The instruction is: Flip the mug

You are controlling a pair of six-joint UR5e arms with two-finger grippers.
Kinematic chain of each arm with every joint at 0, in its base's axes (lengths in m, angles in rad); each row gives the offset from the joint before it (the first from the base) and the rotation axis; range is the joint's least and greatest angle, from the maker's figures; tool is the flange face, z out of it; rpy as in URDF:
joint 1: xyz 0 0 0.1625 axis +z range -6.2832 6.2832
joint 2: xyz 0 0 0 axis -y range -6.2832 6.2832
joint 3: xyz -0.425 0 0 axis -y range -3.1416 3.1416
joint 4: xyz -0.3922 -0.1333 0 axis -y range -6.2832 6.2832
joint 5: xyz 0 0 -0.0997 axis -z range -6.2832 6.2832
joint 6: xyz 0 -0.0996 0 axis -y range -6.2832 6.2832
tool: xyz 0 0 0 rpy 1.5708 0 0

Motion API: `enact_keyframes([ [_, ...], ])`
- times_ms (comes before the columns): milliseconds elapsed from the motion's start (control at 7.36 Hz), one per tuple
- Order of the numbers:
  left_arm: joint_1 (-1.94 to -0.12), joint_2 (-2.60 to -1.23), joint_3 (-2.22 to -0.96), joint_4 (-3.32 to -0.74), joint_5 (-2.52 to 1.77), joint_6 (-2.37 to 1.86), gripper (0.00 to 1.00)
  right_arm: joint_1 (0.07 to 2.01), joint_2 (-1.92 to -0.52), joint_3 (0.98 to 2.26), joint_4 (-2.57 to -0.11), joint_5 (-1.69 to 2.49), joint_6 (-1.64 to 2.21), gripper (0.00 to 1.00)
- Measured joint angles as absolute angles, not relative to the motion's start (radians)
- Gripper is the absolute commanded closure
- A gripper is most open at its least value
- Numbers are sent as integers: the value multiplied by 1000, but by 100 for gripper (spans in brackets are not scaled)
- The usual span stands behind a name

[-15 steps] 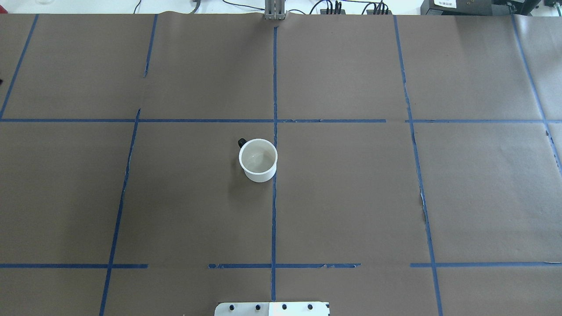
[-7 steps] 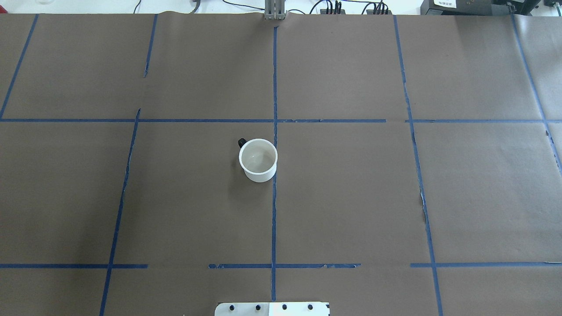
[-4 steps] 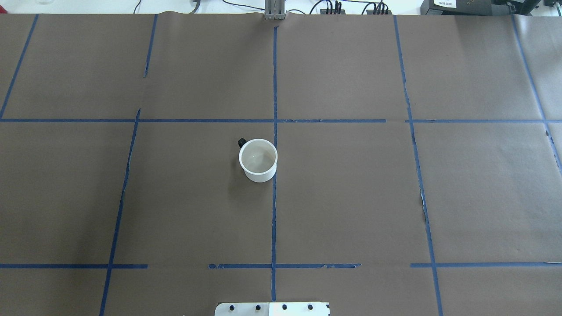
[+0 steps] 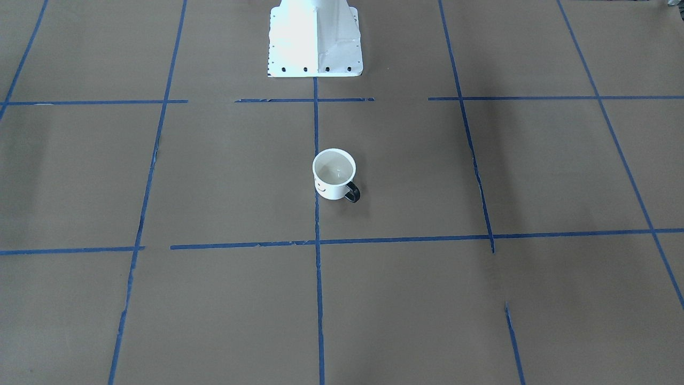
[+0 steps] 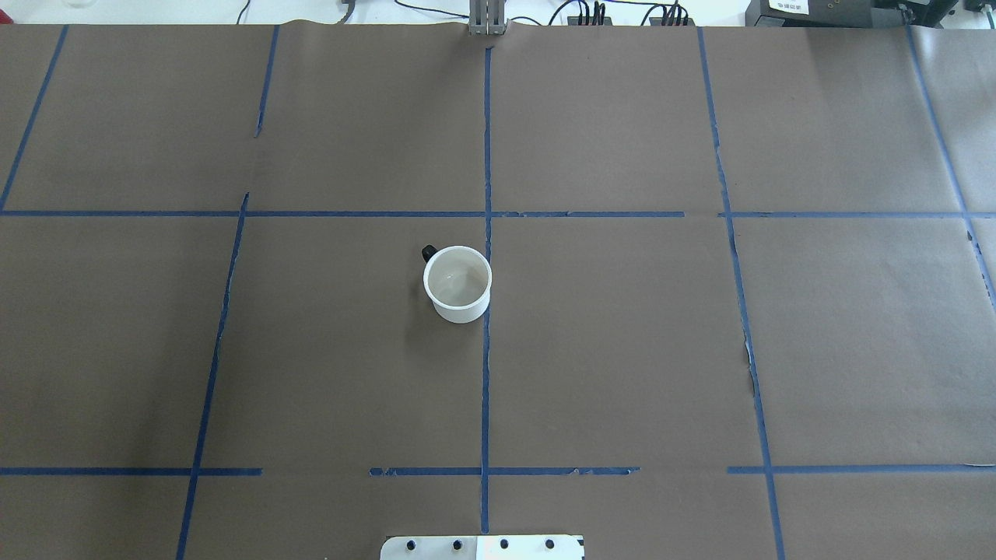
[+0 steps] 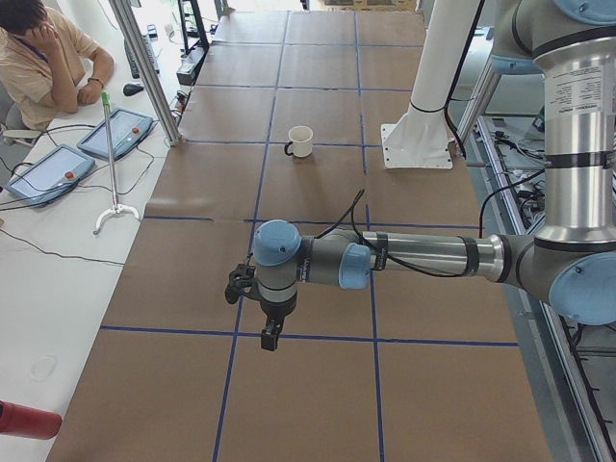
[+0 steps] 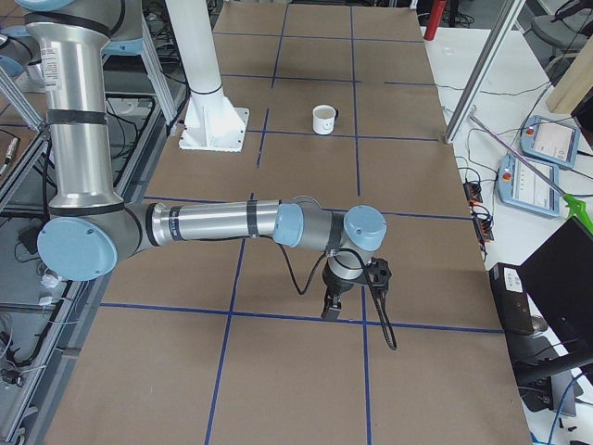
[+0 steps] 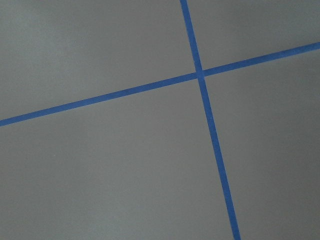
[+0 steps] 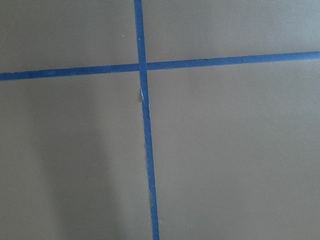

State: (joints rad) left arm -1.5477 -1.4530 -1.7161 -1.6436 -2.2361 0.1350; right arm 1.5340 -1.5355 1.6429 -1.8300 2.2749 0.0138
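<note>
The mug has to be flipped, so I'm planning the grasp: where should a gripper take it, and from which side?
I'd pinch the rim wall of the mug from above, on the robot-facing side. It stands upright with its mouth open upward, and the handle sticks out on the far side, toward the robot's left, so the near wall is clear.

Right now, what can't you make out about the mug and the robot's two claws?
Front-facing view: the mug shows its smiley face only partly, and too small to read.
Overhead view: that face is hidden on the mug's far wall; the handle only peeks out behind it.
Side views: left gripper and right gripper are too small to tell open or shut.
Wrist views: only paper and blue tape, no mug.
</note>
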Motion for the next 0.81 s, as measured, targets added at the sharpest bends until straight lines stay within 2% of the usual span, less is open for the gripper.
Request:
enact_keyframes([
  [815, -1548, -1443, -1715, -1643, -2237, 135, 0, 1534, -1536, 1643, -1830, 2275, 14, 0],
])
